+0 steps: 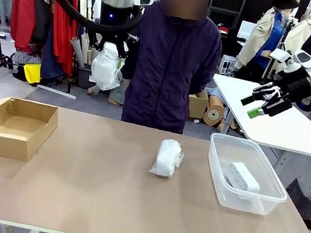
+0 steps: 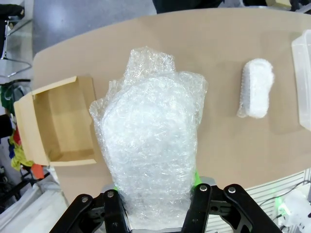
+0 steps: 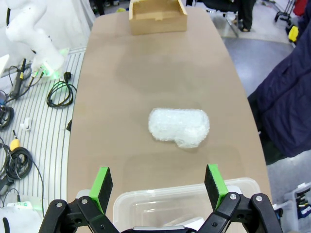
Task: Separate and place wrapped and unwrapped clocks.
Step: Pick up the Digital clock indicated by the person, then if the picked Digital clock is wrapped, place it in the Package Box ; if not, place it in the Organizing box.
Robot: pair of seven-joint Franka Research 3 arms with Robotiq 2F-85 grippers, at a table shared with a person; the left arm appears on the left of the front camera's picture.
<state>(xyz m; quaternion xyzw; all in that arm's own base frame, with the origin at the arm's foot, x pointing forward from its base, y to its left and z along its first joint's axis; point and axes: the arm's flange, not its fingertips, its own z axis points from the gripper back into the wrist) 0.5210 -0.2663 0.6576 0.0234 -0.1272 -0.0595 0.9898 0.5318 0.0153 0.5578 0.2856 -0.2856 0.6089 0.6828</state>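
Observation:
My left gripper (image 1: 110,50) hangs high over the table's left half, shut on a wrapped clock (image 1: 106,70) in crinkly bubble wrap. In the left wrist view that wrapped clock (image 2: 150,145) stands between my fingers (image 2: 116,206), above the table beside the cardboard box (image 2: 58,126). Another wrapped clock (image 1: 168,157) (image 2: 256,87) (image 3: 178,127) lies on the table's middle. The bare white unwrapped clock (image 1: 243,177) lies inside the clear tub (image 1: 217,176). My right gripper (image 1: 266,103) (image 3: 159,184) is open and holds nothing, raised above the tub (image 3: 184,201).
The open brown cardboard box (image 1: 12,127) (image 3: 158,17) sits at the table's left end. A person in a dark jacket (image 1: 173,65) stands at the far edge. A white table (image 1: 286,124) stands behind on the right.

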